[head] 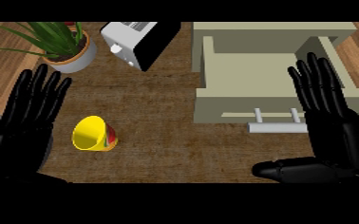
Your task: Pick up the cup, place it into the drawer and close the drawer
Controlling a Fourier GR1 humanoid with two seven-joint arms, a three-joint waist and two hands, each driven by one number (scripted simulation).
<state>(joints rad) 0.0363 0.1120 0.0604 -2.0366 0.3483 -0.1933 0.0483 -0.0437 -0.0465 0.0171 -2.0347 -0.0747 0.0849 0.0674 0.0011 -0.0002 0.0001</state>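
Yellow cup (93,133) stands upright, lower left of frame, on the brown counter (175,123), mouth facing up, red and green patch on its lower right side. Left hand (28,118) sits just left of it, fingers straight and spread, holding nothing, not touching the cup. Right hand (324,109) at right edge, fingers straight, thumb out low, also empty, overlapping the drawer's right side in the view. Drawer (259,71) is pulled open, upper right of frame, nothing visible inside, pale handle (277,127) at its front.

Step in hand: the pick. Likely best done with the left hand, being nearest. Cup is upright, but may tip over if knocked; come at it from the side, fingers and thumb curling round the body, not the rim. Then carry right, clear of the drawer front wall.

Plant pot (69,57) upper left, toaster (136,42) top centre: both well apart from the cup.

No brand, label or readable writing anywhere; cup's patch is too small to read.
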